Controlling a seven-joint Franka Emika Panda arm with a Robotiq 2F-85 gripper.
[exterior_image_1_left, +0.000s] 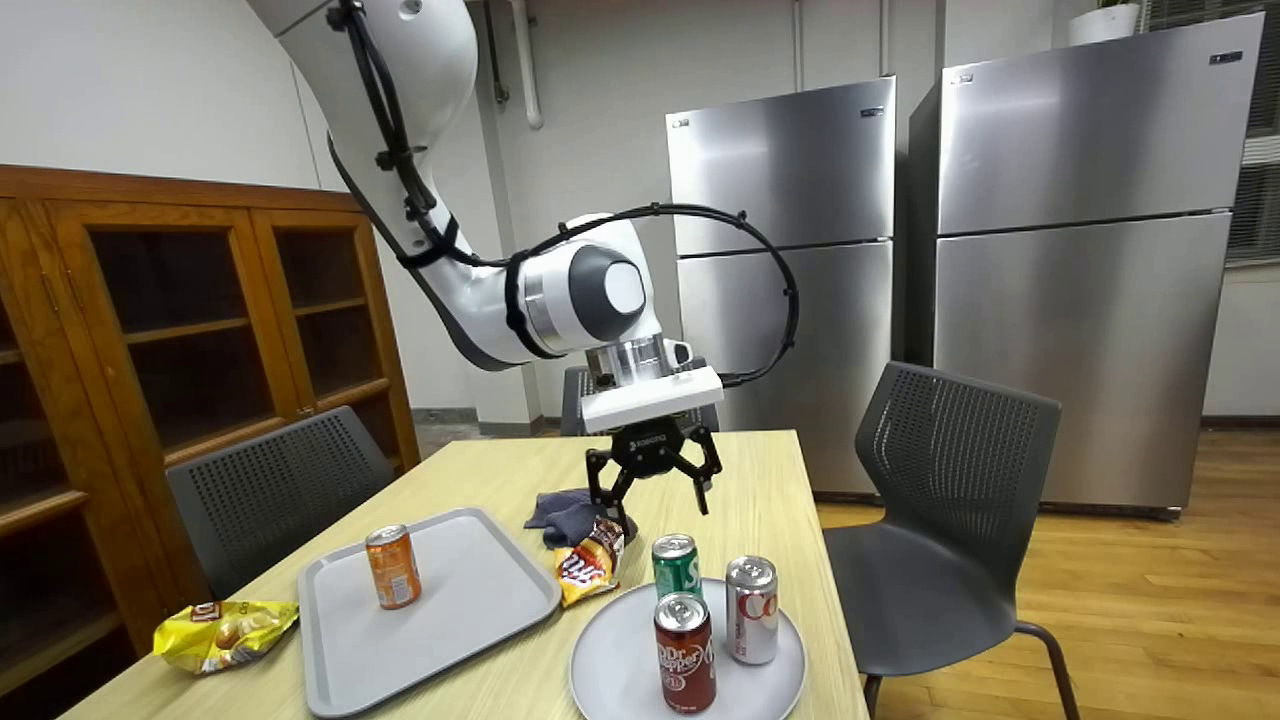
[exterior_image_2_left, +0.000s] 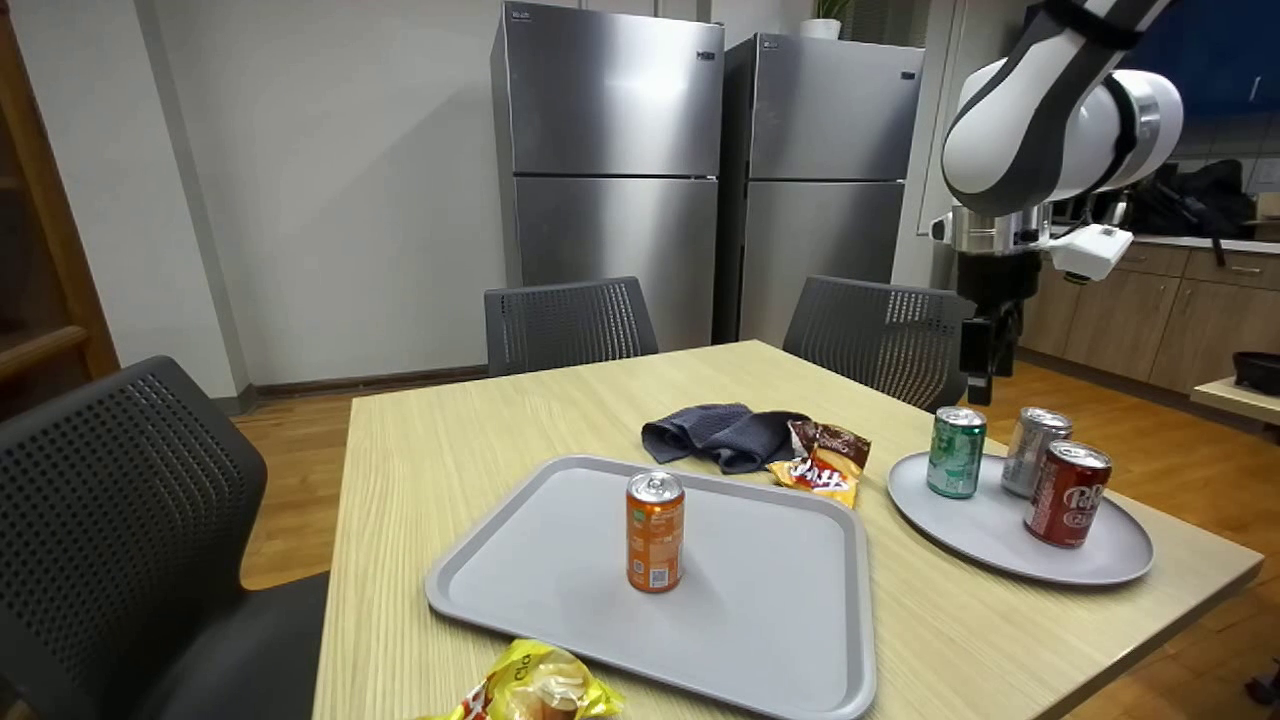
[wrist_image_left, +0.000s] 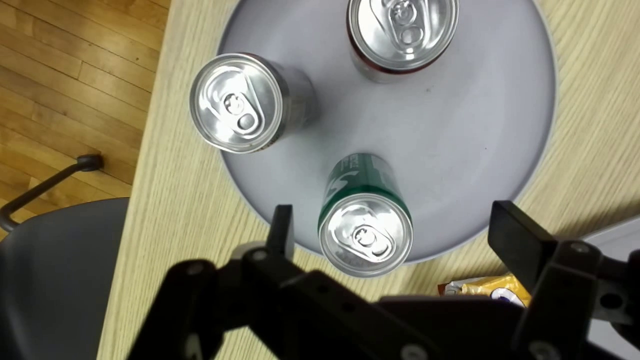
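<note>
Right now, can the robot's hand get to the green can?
Probably yes. The hand is open and higher than the green can, which shows between its fingers in the wrist view. Nothing seems to block the way down; the silver can and red can stand apart from it.

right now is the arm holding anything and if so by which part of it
Nothing is held. The jaws stand open; in the wrist view the green can shows between them, with a visible gap on each side.

Has Sprite can (exterior_image_1_left: 677, 570) behind Dr Pepper can (exterior_image_1_left: 685, 655) on plate (exterior_image_1_left: 612, 655), right of tray (exterior_image_1_left: 475, 580), in an exterior view.
</note>
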